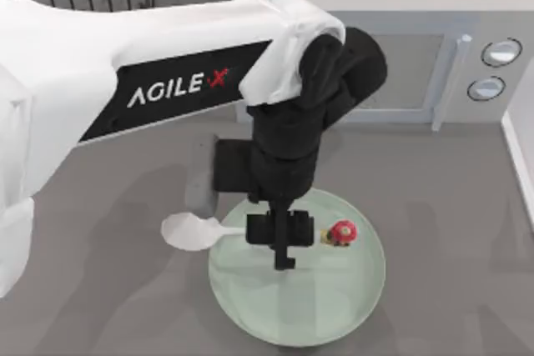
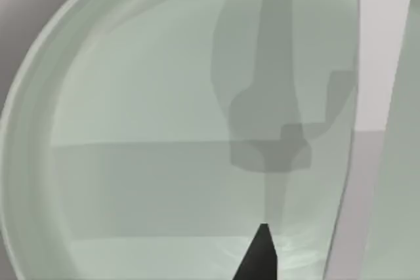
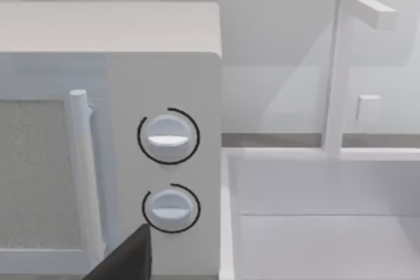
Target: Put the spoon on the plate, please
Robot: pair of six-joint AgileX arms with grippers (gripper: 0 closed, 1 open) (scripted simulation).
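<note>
The left arm is reaching across the bench (image 1: 434,206) with its hand (image 1: 284,243) hanging over the plate (image 1: 334,306), closed on the middle of the spoon's handle. The spoon (image 1: 190,231) is lying crosswise, its long axis running left to right: the white bowl is jutting past the plate's left rim, the red ornament sitting over the plate. Lowering and releasing here would probably leave the bowl overhanging. The right arm is parked facing the microwave (image 3: 111,136).
</note>
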